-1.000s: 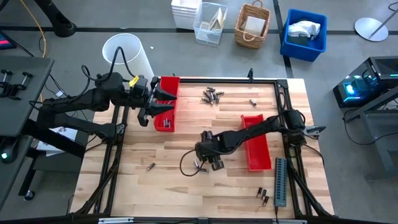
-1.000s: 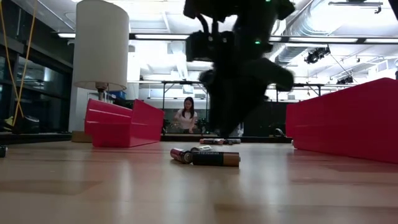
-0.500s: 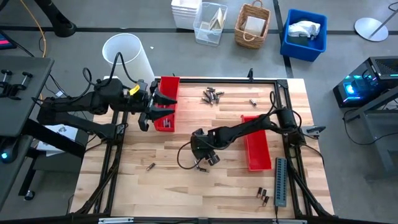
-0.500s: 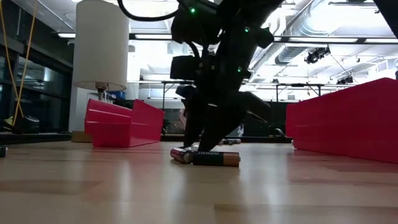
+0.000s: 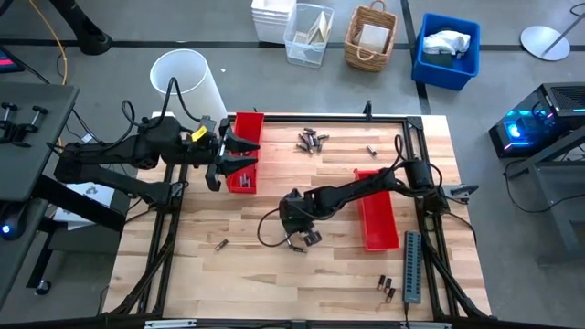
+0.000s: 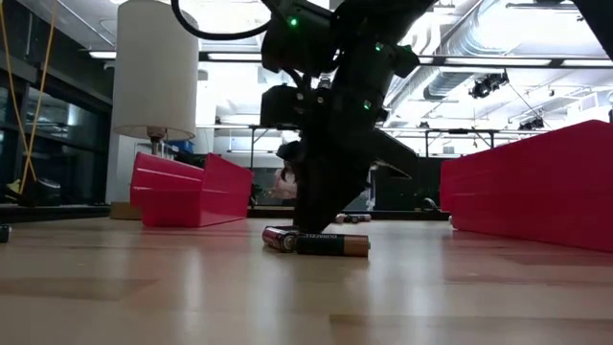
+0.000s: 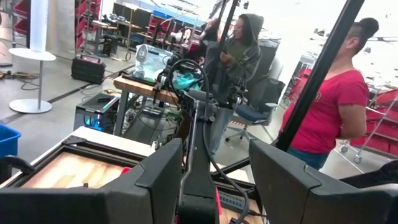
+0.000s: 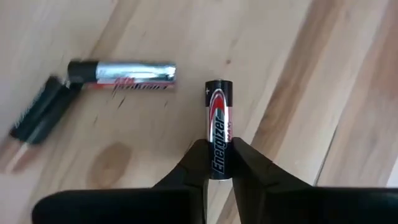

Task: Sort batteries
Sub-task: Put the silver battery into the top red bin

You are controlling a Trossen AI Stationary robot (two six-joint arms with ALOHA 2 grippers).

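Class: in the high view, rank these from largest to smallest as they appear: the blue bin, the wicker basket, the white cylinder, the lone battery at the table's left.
1. Blue bin
2. White cylinder
3. Wicker basket, close to the cylinder, so unsure
4. Lone battery, by far smallest

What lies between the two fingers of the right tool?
In the right wrist view, one black battery with a silver end is clamped between the right tool's fingers. Two more batteries lie on the wooden table beyond it.

Glossy battery (image 8: 217,134) — matt wooden table (image 8: 311,74)
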